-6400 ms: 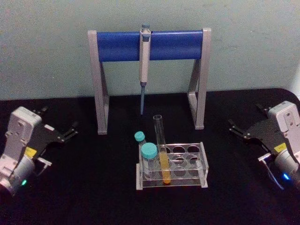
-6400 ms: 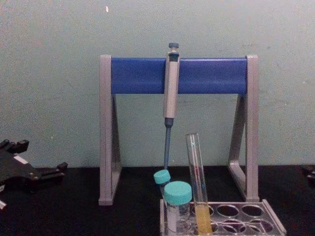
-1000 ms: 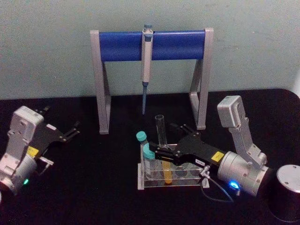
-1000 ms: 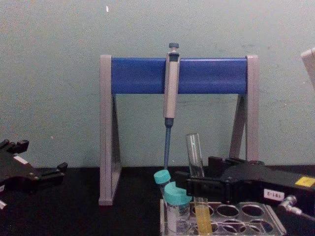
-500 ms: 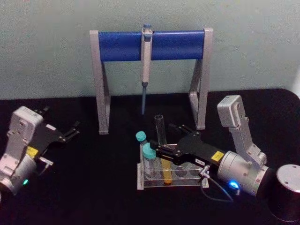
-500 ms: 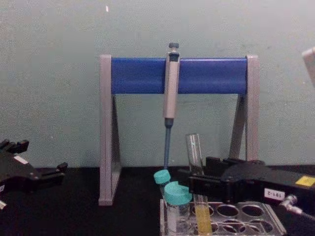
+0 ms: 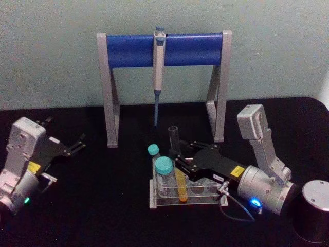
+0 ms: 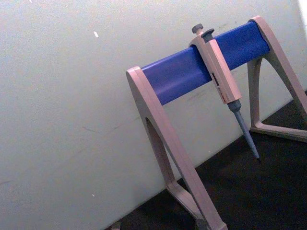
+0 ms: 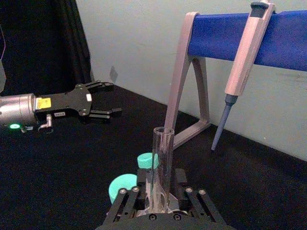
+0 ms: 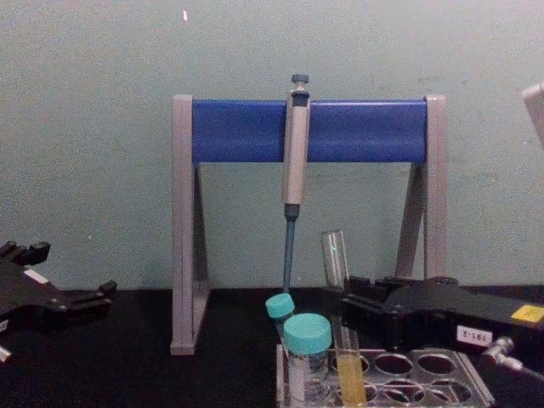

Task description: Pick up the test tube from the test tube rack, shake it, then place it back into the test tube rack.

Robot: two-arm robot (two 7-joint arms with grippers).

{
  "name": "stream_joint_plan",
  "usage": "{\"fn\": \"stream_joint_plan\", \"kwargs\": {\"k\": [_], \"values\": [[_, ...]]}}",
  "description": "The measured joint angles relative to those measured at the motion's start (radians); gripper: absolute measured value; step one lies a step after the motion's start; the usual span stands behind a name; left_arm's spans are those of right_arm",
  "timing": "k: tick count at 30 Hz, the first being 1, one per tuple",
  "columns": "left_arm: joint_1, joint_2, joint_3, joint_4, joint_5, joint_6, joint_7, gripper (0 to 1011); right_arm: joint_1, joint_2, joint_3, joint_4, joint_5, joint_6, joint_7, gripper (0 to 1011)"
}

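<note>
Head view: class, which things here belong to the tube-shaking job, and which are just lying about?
Job in hand: tall clear glass test tube with yellow liquid; low grey translucent test tube rack; right tool, at the tube.

Lying about: grey-and-blue pipette stand; grey pipette; two teal-capped tubes; parked left tool.

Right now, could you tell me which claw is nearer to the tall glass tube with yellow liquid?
Right. The right claw is at the tube itself, just above the rack; the left claw is far off on the robot's left side of the table.
</note>
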Motion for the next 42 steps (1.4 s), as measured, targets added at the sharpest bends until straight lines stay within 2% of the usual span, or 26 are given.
{"fn": "stream_joint_plan", "kwargs": {"k": [6, 23, 27, 35, 42], "values": [[0.0, 0.0, 0.0, 0.0, 0.0, 0.0, 0.0, 1001, 0.0, 0.0, 0.0, 0.0, 0.0, -0.001, 0.0, 225], [0.0, 0.0, 0.0, 0.0, 0.0, 0.0, 0.0, 1001, -0.001, 0.0, 0.0, 0.0, 0.0, -0.002, 0.0, 220], [0.0, 0.0, 0.0, 0.0, 0.0, 0.0, 0.0, 1001, -0.015, 0.001, 0.005, -0.008, 0.0, -0.038, 0.0, 220], [0.0, 0.0, 0.0, 0.0, 0.0, 0.0, 0.0, 1001, -0.067, 0.007, 0.038, -0.058, 0.004, -0.149, 0.0, 220], [0.0, 0.0, 0.0, 0.0, 0.0, 0.0, 0.0, 1001, -0.101, 0.016, 0.07, -0.111, 0.024, -0.197, 0.008, 220]]}}
